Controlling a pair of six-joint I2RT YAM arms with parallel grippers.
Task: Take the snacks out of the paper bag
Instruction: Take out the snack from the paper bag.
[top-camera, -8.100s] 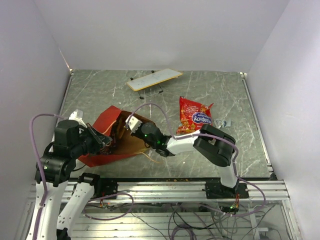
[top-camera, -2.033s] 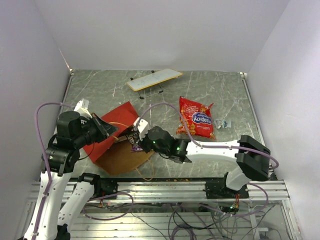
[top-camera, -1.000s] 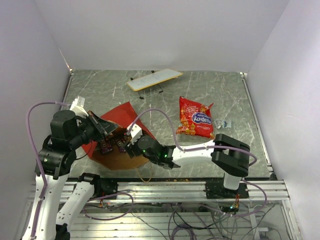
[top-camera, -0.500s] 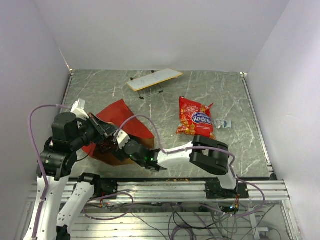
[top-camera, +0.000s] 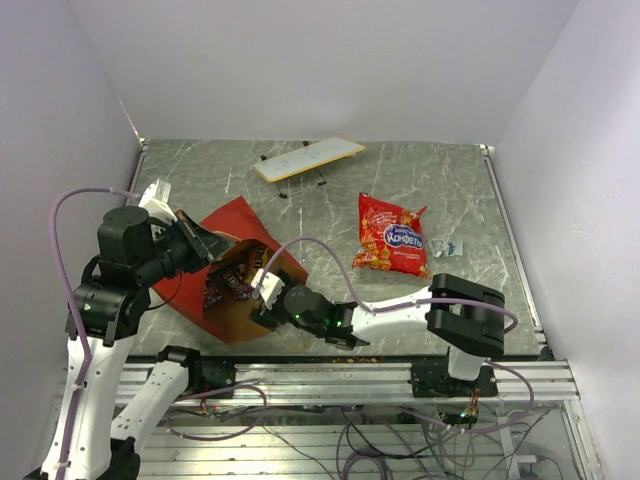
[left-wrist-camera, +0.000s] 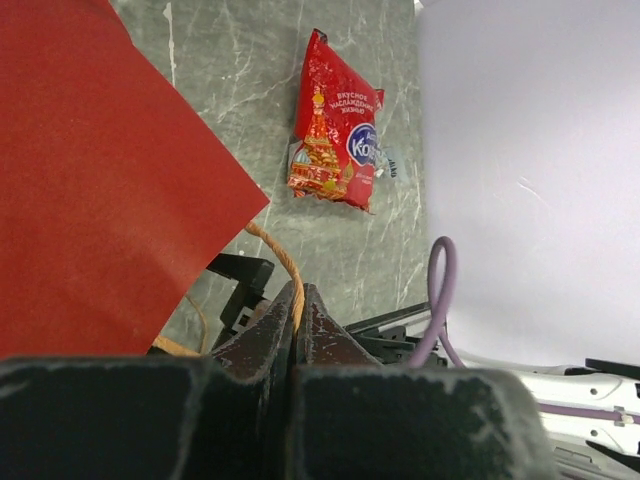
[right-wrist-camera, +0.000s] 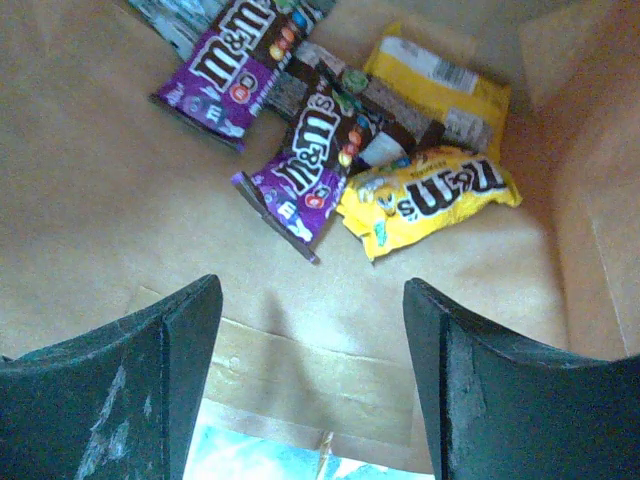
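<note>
Here, left jaws pinch the paper bag (left-wrist-camera: 100, 180) by its string handle (left-wrist-camera: 280, 258); right jaws spread wide over M&M's packets (right-wrist-camera: 315, 160) inside

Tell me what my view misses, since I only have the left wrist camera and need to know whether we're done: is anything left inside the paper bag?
Observer: Yes. The right wrist view shows a purple packet and a yellow packet, among several, lying inside the paper bag.
Operator: Where is the right gripper?
Observer: At the bag's mouth, pointing in, jaws open with nothing between them.
Operator: Anything out there besides the chip bag?
Observer: A white board on thin legs stands at the far side, beyond the chip bag.
</note>
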